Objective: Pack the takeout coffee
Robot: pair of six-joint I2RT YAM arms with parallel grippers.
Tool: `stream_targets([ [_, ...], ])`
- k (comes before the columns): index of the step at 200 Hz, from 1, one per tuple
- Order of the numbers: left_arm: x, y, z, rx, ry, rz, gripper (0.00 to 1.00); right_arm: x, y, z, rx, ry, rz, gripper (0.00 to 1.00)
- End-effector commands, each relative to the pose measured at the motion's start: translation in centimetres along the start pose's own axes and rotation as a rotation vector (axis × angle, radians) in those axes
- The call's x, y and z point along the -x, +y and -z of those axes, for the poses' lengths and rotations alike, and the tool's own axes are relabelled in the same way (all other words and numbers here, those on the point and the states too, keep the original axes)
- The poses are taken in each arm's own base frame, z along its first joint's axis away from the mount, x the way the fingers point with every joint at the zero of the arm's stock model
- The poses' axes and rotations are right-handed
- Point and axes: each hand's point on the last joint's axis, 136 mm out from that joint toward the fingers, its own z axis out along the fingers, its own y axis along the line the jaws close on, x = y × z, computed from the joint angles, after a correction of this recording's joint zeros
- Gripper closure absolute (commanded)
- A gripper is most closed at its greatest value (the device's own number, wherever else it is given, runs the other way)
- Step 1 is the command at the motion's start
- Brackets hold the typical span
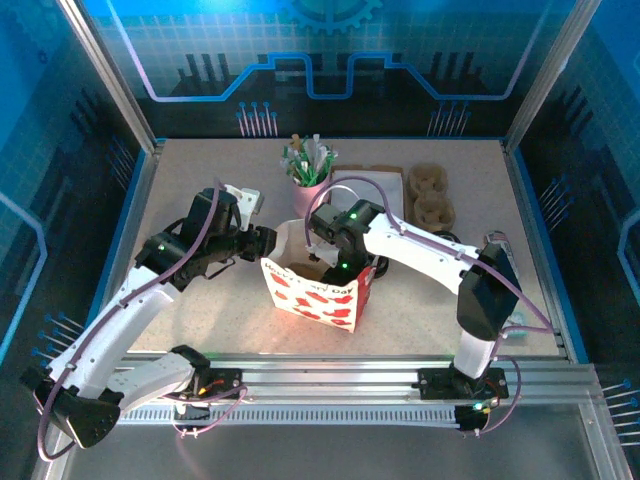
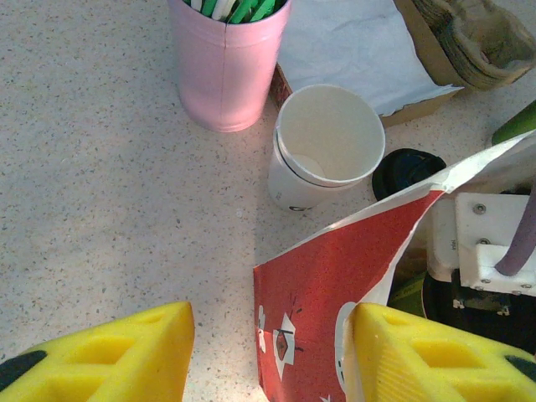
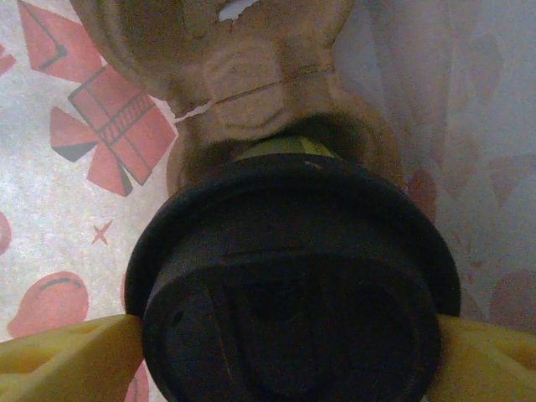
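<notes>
The takeout coffee cup (image 2: 327, 146), plain white paper with another nested inside, stands open-topped on the table behind the red-and-white paper bag (image 1: 315, 295). My left gripper (image 2: 270, 322) is open at the bag's left edge (image 2: 335, 276), with the bag's wall against its right finger (image 2: 419, 352). My right gripper (image 1: 335, 265) reaches down into the bag. There its jaws stand wide on either side of a round black lid (image 3: 289, 285). The lid hides whatever it tops. A brown pulp carrier (image 3: 251, 67) sits beyond it.
A pink cup of green-and-white sticks (image 2: 226, 67) stands behind the bag, next to the white cup. A loose black lid (image 2: 410, 172) lies to the white cup's right. A box of white paper (image 1: 370, 185) and stacked pulp carriers (image 1: 432, 195) sit at the back right.
</notes>
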Motion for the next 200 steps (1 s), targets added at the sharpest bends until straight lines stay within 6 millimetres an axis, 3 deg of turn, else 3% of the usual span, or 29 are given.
stream_targets([
  [1, -0.33, 0.14, -0.13, 0.002, 0.012, -0.019, 0.46, -2.07, -0.75, -4.41, -0.017, 0.16, -0.02, 0.11],
  [200, -0.41, 0.07, -0.26, -0.002, 0.021, -0.019, 0.46, -2.01, -0.55, -3.65, -0.024, 0.148, -0.01, 0.01],
])
